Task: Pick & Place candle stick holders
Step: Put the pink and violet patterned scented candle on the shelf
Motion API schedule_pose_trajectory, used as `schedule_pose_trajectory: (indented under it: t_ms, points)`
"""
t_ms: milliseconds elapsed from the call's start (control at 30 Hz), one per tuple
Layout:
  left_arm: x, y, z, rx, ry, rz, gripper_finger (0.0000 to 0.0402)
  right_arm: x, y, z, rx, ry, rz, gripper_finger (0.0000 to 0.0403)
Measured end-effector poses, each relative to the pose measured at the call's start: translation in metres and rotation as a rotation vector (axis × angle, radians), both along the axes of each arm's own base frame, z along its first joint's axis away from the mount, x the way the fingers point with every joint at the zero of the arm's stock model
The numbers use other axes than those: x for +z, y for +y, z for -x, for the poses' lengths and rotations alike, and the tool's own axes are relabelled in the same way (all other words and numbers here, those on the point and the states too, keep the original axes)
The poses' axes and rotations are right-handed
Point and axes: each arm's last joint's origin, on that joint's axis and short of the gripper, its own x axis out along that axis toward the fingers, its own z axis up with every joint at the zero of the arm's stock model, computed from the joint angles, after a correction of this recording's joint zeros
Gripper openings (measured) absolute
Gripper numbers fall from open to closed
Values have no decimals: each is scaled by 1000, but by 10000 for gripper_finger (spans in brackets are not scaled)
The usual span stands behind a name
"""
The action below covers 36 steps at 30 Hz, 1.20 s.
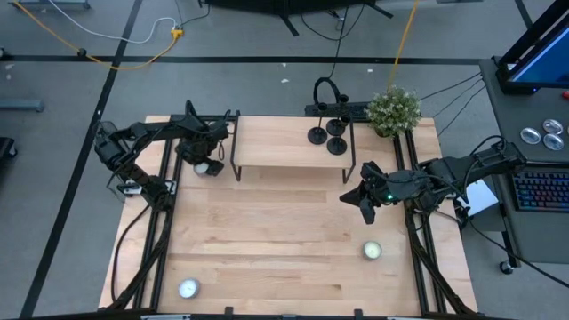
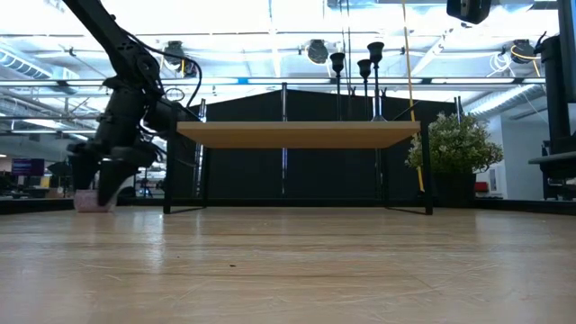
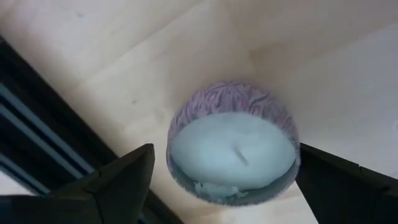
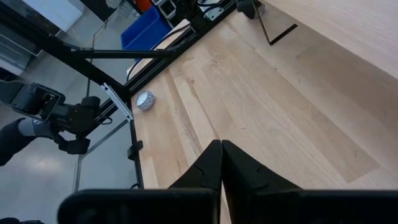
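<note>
At the table's far-left edge, the left gripper (image 3: 221,186) stands wide open astride a purple-patterned tealight candle (image 3: 233,149) (not touching). Three black disc-based candle stick holders (image 1: 328,138) stand on the wooden shelf (image 1: 276,142); the right gripper (image 4: 221,163) is clenched, empty.

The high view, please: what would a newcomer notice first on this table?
Three black candle stick holders cluster on the raised wooden shelf at the table's far side. The left gripper straddles a tealight candle with its fingers open. The right gripper hovers shut above the table, near its right side.
</note>
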Motion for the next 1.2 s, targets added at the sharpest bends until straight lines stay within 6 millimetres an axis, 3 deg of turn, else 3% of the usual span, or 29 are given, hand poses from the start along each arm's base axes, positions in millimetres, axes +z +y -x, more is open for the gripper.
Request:
schedule_pose_trajectory:
  t_ms: [233,433,600,967,1200]
  points:
    - [0,0,1,-3,14,-7,378,0,0,0,1,0,1,0]
    - [-1,0,0,-4,7,-10,345,0,0,0,1,0,1,0]
    - [-13,-4,4,1,-18,-9,316,0,0,0,2,0,1,0]
    - [-21,-8,7,15,-29,-9,313,0,0,0,-1,-1,-4,0]
    - [-22,-7,7,21,-37,-12,275,0,0,0,-3,-1,-5,0]
